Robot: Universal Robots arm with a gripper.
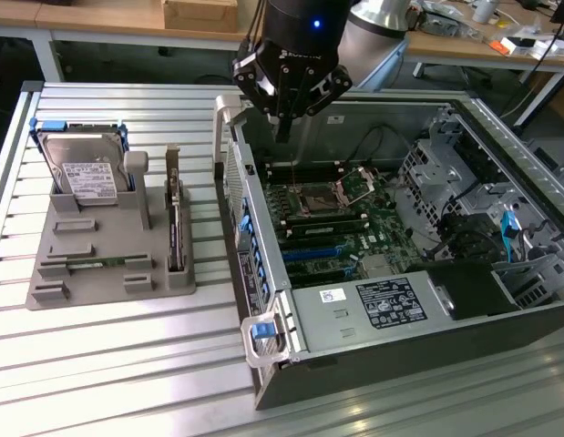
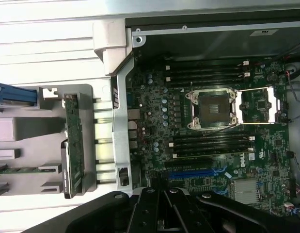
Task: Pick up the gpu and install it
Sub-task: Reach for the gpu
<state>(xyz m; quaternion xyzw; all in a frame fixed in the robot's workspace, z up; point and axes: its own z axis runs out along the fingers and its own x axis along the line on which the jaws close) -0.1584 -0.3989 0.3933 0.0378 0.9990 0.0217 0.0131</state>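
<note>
Black gripper (image 2: 162, 194), fingers (image 2: 149, 208) pressed together, nothing held, over open grey metal computer case (image 2: 121, 97). Inside case: green motherboard (image 2: 154, 121), square silver CPU socket (image 2: 211, 110), blue expansion slot (image 2: 193, 173). Beside case: grey plastic holder (image 2: 43, 141) on slatted metal worktop (image 2: 43, 53). Gpu (image 2: 73, 141), thin flat dark circuit card, stands on edge in holder.

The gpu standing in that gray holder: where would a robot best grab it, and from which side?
Probably its free upper edge, from straight above. The gpu stands on edge in a slot of the gray holder, lower edge seated, so only the top is open; a pinch across its two flat faces suits the thin card.
</note>
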